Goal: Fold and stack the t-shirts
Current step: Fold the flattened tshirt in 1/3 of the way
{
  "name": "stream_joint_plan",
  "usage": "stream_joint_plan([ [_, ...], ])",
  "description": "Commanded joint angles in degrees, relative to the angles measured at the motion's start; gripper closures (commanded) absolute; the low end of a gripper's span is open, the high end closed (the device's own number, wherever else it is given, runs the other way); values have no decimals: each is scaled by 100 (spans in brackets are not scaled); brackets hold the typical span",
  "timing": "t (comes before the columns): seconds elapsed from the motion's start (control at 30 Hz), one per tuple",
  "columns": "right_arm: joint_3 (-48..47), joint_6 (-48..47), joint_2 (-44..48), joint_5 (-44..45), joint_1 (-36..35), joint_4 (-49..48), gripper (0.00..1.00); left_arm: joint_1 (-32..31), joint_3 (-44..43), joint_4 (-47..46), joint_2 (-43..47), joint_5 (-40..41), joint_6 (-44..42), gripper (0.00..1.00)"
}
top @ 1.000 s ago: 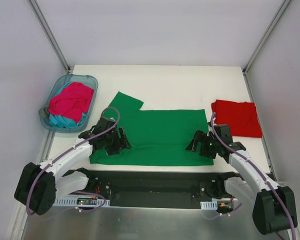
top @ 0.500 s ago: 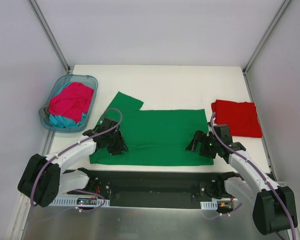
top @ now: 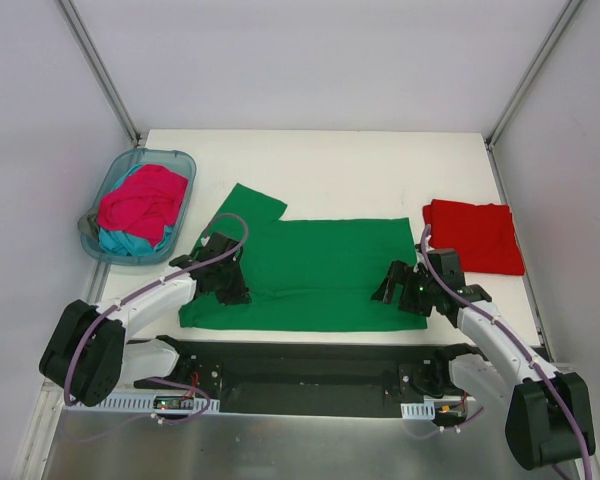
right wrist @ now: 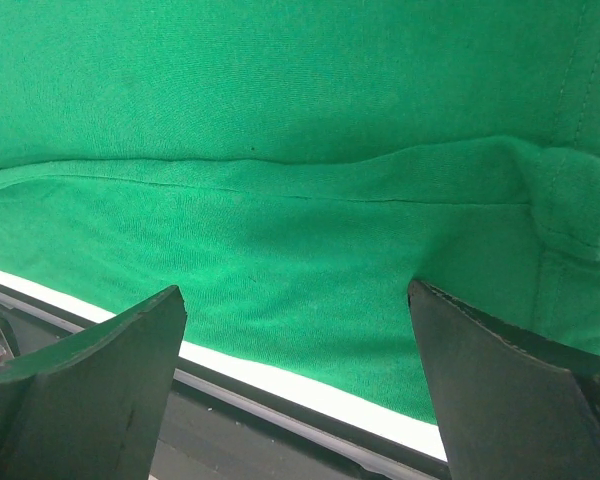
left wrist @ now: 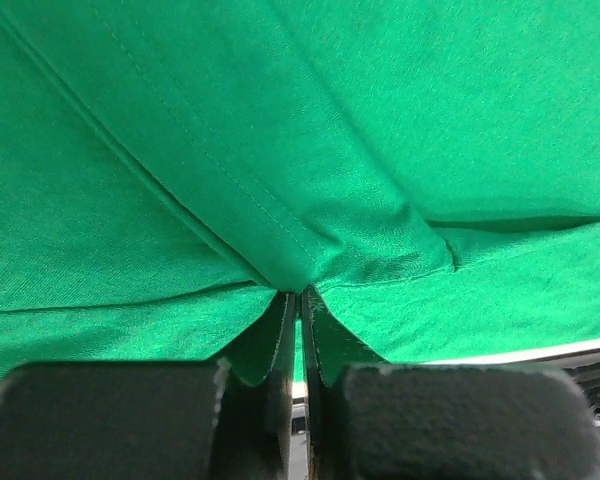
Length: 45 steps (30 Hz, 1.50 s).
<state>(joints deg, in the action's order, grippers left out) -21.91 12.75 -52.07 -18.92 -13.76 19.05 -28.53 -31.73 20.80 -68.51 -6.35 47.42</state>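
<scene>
A bright green t-shirt (top: 315, 262) lies spread flat near the table's front edge, one sleeve pointing to the back. My left gripper (top: 232, 287) is at its left side, shut on a pinched fold of the green cloth (left wrist: 310, 262), which bunches up at the jaw tips (left wrist: 300, 296). My right gripper (top: 393, 291) hovers over the shirt's right front corner, open wide, with only flat green cloth (right wrist: 280, 110) beneath and between its fingers (right wrist: 295, 305). A red t-shirt (top: 474, 236) lies folded at the right.
A pale blue basket (top: 156, 153) at the left holds a pink shirt (top: 140, 200) on top of a teal one (top: 114, 241). The white table's front edge (right wrist: 280, 385) runs just below the green shirt. Side walls close in left and right.
My left gripper has closed, taking hold of a fold of the green shirt, and its arm has shifted slightly. The right arm has not moved.
</scene>
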Motion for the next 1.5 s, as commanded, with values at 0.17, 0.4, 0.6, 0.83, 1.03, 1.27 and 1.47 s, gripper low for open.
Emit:
stream_joint_plan([
  [0.17, 55, -159, -40, 125, -30, 20, 4, -38, -703, -23, -364, 275, -268, 100],
  [0.4, -15, -229, -13, 169, -21, 169, 4, -38, -1362, -23, -1049, 231, -715, 100],
  [0.6, -111, -352, -57, 265, -13, 292, 4, -38, -1793, -14, -1568, 248, -988, 100],
  [0.83, -156, -414, -171, 283, -21, 301, 4, -38, -2206, -14, -2113, 29, -1243, 100],
  [1.03, -164, -440, -207, 310, -13, 319, 4, -47, -2364, -14, -2342, -77, -1358, 96],
  [1.27, -182, -467, -303, 310, -13, 293, 4, -108, -2672, -14, -2641, -138, -1446, 96],
  [1.47, -182, -484, -321, 336, -13, 301, 4, -135, -2874, -14, -2922, -191, -1507, 94],
])
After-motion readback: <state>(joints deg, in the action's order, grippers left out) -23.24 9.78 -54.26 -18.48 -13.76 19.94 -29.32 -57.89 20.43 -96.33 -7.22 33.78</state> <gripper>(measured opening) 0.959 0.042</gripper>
